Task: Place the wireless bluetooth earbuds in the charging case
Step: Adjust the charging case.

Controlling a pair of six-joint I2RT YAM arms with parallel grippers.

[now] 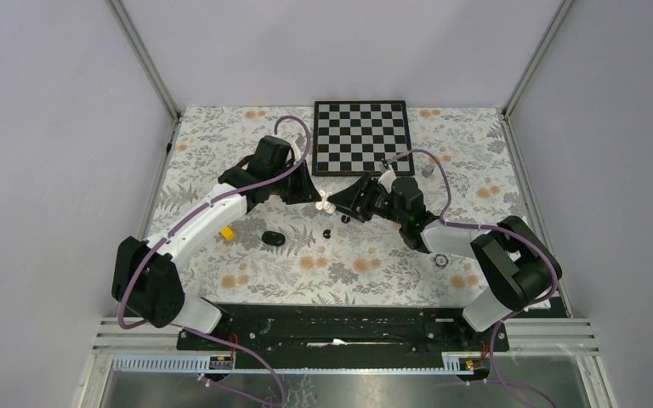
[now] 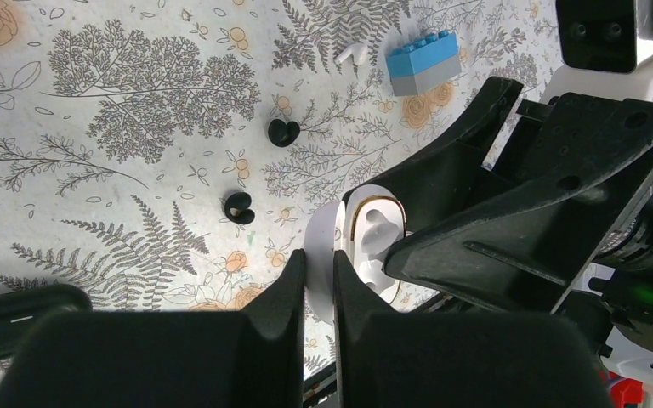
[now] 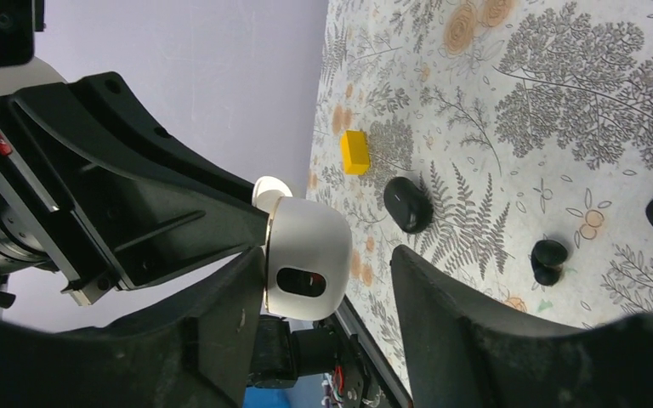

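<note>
- Left jaws: pinched shut on lid of one white charging case (image 3: 306,242).
- Right jaws: parted, straddling case body.
- Ahead of left jaws: two black earbuds (image 2: 283,132), one white earbud (image 2: 353,53).

White arms (image 1: 212,212) with purple cables (image 1: 292,118); black left pincer (image 2: 319,263) and right pincer (image 3: 327,255).

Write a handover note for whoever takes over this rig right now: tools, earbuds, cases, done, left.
Left tool: shut on the lid of the open white charging case, held off the table.
Right tool: open, fingers either side of the case body, gripping nothing.
White earbud: loose on the table beside a blue-and-grey brick.
A black earbud and a second black earbud lie loose on the table, as does the black case.
Done: white case lifted and opened; whether a bud sits inside, cannot tell.
Left: seat the white earbud, then the black pair.
</note>
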